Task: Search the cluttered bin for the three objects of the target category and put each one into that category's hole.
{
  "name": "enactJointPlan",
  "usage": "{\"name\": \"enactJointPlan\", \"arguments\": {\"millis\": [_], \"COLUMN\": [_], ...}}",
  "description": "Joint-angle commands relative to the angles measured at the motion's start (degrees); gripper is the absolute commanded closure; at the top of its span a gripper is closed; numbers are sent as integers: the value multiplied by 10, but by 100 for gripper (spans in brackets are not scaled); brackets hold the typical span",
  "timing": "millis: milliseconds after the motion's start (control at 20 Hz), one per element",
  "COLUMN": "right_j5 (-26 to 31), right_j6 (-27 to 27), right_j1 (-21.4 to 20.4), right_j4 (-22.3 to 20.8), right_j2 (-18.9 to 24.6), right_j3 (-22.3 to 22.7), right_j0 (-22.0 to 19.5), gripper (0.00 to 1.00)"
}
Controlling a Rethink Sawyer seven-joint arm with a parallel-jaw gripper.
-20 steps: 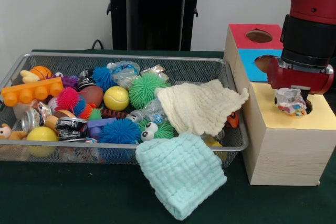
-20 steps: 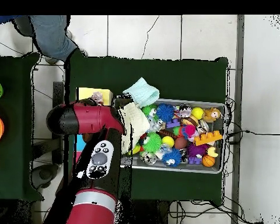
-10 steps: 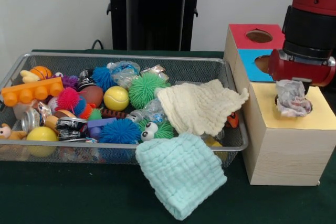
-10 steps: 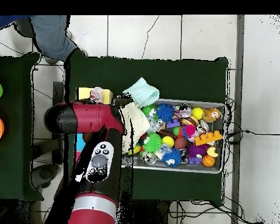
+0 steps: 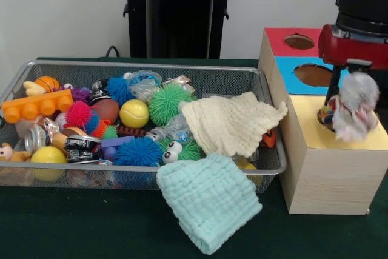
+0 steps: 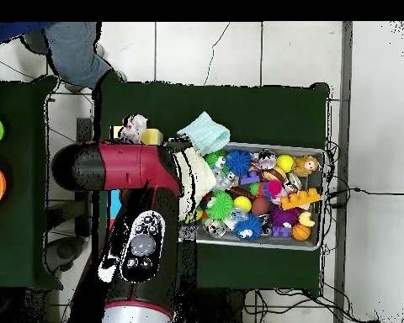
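1. A table covered in dark green cloth (image 5: pixel 79 222) carries everything; in the overhead view the same green surface (image 6: pixel 264 105) shows around the bin.
2. A wire mesh bin (image 5: pixel 151 70) full of toys rests on it.
3. Just beside the bin stands a wooden box (image 5: pixel 327 177) with red, blue and yellow top panels.
4. A pale mint cloth (image 5: pixel 209 201) hangs over the bin's near rim and lies partly on the table.

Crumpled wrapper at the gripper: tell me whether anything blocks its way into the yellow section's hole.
A small colourful object at the hole partly blocks it. The crumpled wrapper hangs at the gripper just above the yellow section of the box, and covers most of that hole, so the opening itself barely shows.
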Motion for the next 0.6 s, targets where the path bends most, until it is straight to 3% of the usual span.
{"name": "enactJointPlan", "arguments": {"millis": [50,600], "right_j5": [15,9], "right_j6": [90,89], "right_j1": [-10,-5], "right_j4": [7,1], "right_j2": [31,31], "right_j3": [41,42], "right_j0": [-20,-19], "gripper": [0,0]}}
